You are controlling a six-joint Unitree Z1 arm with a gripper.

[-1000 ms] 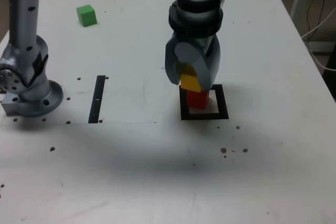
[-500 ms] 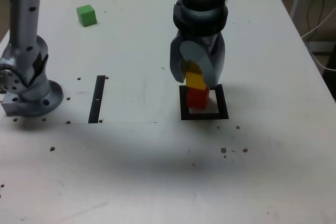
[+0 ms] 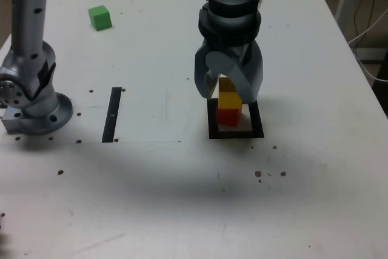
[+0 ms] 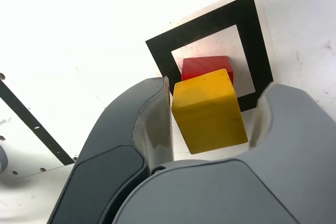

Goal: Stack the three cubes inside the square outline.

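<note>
Sitting between the open hand's point(image 4: 212, 116) fingers, the yellow cube point(image 4: 209, 113) tops the red point(image 4: 202, 66).

The gripper point(image 3: 229, 89) hangs over the square outline point(image 3: 257, 119) with its jaws parted around the yellow cube point(image 3: 230, 97), which sits on top of the red cube point(image 3: 228, 117), itself inside the outline and toward the exterior view's left side of it. Well apart, near the far edge of the white table point(image 3: 151, 198) at the exterior view's left, lies the green cube point(image 3: 100, 18), while a black strip point(image 3: 112, 114) lies between the arm's base point(image 3: 41, 116) and the outline.
</note>
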